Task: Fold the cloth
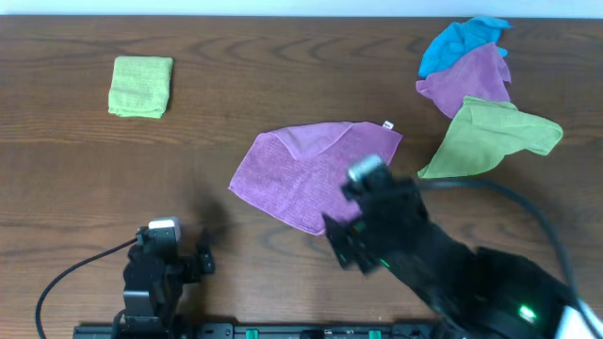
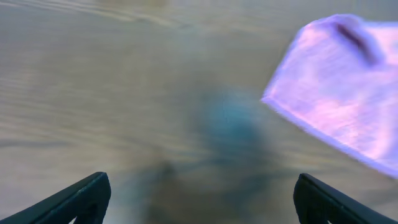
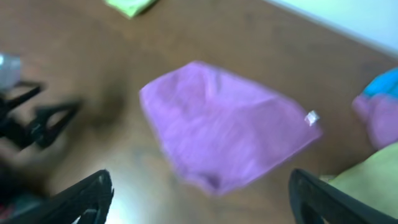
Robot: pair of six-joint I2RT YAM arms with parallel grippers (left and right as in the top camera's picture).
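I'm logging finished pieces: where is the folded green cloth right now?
In the overhead view, the folded green cloth lies alone at upper left, well apart from the central purple cloth.

You have five cloths before you: two purple, the middle purple cloth (image 1: 301, 174) and the far purple cloth (image 1: 468, 80); two green, the left green cloth (image 1: 141, 87) and the right green cloth (image 1: 490, 137); one blue cloth (image 1: 457, 42).

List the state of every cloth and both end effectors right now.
Middle purple cloth: flat, one corner folded over.
Left green cloth: folded, neat.
Blue cloth: crumpled.
Far purple cloth: crumpled.
Right green cloth: loosely spread, unfolded.
Left end effector: open, empty.
Right end effector: open, empty.
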